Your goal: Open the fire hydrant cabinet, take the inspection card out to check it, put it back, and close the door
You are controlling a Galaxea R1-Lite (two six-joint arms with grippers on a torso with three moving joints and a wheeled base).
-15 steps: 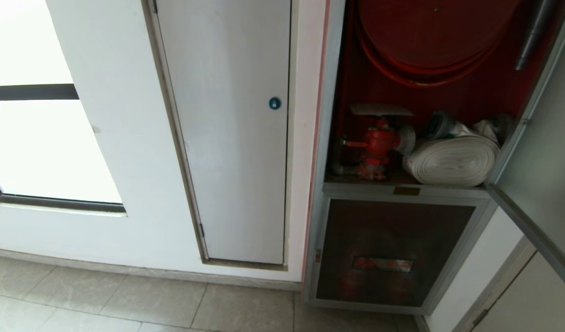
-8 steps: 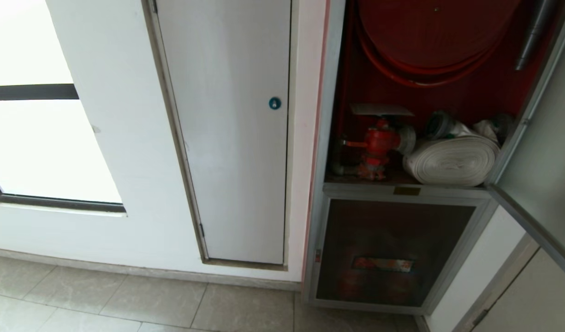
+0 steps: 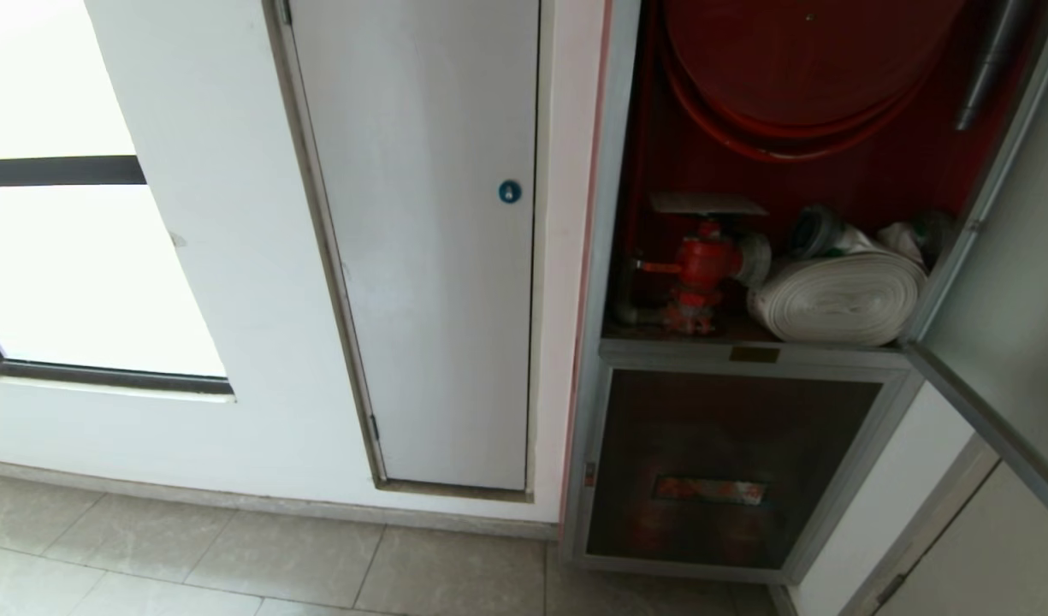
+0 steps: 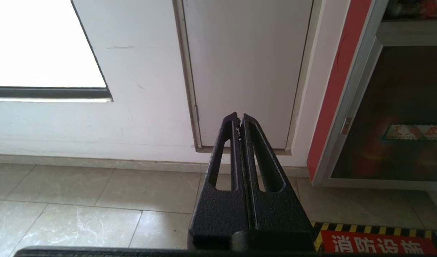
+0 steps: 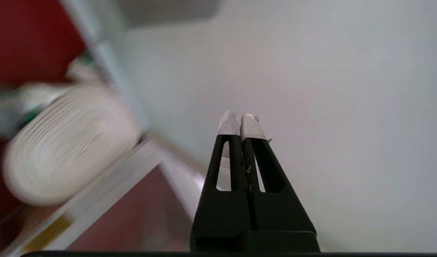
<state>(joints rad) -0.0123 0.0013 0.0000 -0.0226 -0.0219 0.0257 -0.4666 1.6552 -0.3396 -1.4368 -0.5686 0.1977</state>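
Since the earlier head frame, the dark edge at the right border beside the door (image 3: 1011, 282) has slipped almost out of sight; all else is unchanged. Fire hydrant cabinet (image 3: 613, 257) stands open, its door swung out to the right with the pale inner face showing. Inside, red hydrant valve (image 3: 703, 265) sits left of white rolled hose (image 3: 836, 299) on the shelf, red hose reel (image 3: 797, 60) above. Lower glass panel (image 3: 729, 466) remains closed. Inspection card cannot be made out in any view. Right claw (image 5: 241, 121) is clenched, empty, close before the door's inner face, near the hose. Left claw (image 4: 239, 119) is clenched, empty, parked low over the floor tiles (image 4: 79, 200), facing the white door (image 3: 429, 239).
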